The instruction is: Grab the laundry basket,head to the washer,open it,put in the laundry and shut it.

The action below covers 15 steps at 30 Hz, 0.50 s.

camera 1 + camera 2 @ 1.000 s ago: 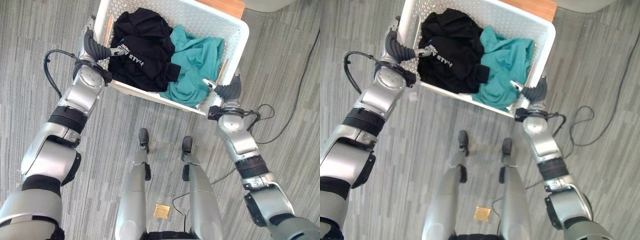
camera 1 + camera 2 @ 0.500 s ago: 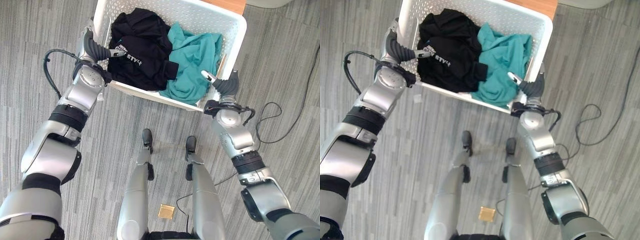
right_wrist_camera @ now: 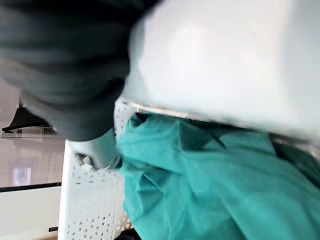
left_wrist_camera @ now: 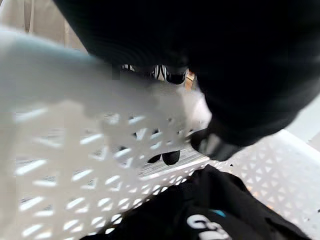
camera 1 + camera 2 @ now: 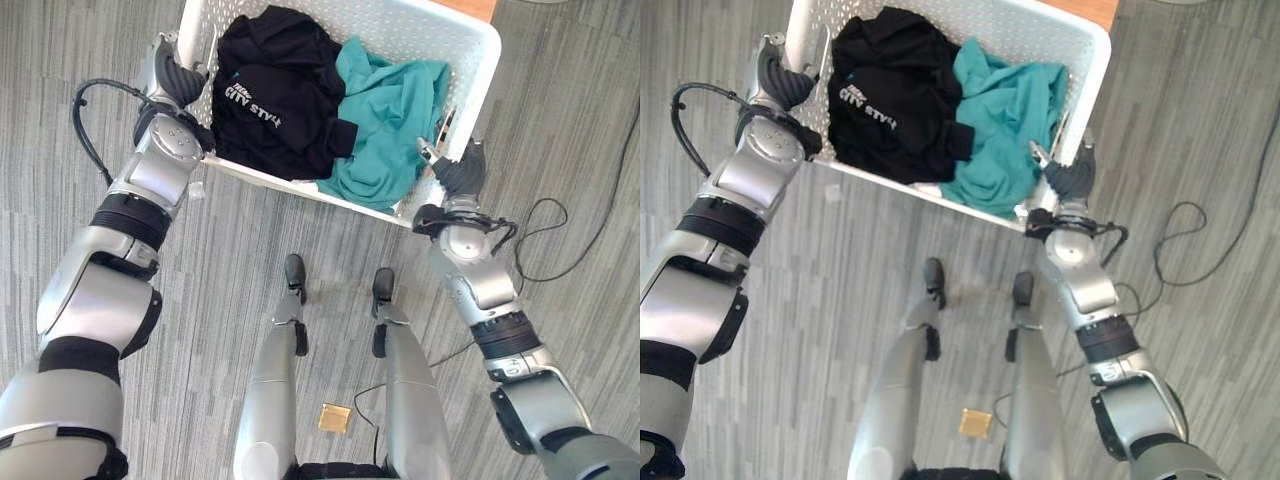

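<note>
At each end of the white laundry basket, one robot hand: left robot hand, right robot hand. Cannot tell if either grips the rim. Black top and teal shirt inside; washer trip, loading and shutting all left to do

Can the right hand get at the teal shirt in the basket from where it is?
Probably yes: the right hand sits at the basket rim, the teal shirt lies just inside, uncovered on that side.

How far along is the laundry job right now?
Early stage. The basket holds a black garment and a teal one. In progress: the left robot hand and the right robot hand are at its two short ends, closing on it. Left: carrying it to the washer, opening, loading, shutting.
</note>
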Motion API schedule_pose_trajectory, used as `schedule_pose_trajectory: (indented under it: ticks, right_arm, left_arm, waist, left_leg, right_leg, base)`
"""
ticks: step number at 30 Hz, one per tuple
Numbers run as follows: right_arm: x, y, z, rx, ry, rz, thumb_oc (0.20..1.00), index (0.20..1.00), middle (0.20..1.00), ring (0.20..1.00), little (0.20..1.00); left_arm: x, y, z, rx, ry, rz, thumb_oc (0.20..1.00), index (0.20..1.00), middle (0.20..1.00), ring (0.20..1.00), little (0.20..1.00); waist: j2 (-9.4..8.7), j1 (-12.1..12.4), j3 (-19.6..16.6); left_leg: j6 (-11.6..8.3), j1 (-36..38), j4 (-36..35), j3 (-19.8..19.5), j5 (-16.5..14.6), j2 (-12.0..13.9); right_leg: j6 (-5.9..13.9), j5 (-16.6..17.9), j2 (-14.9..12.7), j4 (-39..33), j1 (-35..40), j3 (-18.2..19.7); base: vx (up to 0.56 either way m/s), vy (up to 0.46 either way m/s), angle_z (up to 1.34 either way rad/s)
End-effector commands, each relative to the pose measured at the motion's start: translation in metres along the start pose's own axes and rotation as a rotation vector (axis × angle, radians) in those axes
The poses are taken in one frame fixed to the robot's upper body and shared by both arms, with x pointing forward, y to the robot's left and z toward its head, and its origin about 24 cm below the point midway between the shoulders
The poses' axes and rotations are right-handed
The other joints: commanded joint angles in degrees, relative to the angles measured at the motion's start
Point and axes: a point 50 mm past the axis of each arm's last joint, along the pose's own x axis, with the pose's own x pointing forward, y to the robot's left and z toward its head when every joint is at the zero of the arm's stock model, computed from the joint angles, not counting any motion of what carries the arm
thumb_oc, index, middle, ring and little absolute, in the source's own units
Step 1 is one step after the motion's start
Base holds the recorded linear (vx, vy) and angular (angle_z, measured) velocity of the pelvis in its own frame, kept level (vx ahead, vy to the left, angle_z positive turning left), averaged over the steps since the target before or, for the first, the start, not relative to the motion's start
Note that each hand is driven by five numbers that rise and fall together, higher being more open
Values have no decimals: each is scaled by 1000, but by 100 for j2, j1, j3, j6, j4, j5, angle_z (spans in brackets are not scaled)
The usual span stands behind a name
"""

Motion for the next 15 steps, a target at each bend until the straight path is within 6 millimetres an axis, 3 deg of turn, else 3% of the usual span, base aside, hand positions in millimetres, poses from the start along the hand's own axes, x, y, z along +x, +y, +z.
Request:
schedule_pose_trajectory:
  ticks: [1,2,8,15]
  right_arm:
    - [-13,6,18,45,-130,69,282,282,282,282,282]
    - [-13,6,18,44,-130,69,200,200,200,200,200]
    - [-18,-8,31,64,-205,64,200,200,200,200,200]
    - [-20,-17,39,100,-251,72,200,200,200,200,200]
  left_arm:
    - [1,4,20,123,-146,27,200,200,200,200,200]
    - [1,4,20,124,-145,26,200,200,200,200,200]
    - [0,21,20,202,-206,48,200,200,200,200,200]
    - [-12,27,14,306,-314,43,200,200,200,200,200]
  waist:
    - [-99,-135,-197]
    - [-99,-134,-202]
    - [-146,-182,-219]
    - [-237,-198,-271]
  left_leg:
    - [-80,-446,831,-262,-1013,105]
    - [-80,-451,833,-263,-1013,106]
    - [-96,-535,803,-289,-1003,132]
    - [-121,-424,803,-293,-1014,182]
  right_leg:
    - [407,382,-718,-673,305,-88]
    - [406,382,-718,-671,300,-88]
    - [403,390,-671,-689,199,-65]
    - [415,380,-628,-650,259,-54]
  base:
    - [0,0,0]
    - [0,0,0]
    - [0,0,0]
    - [0,0,0]
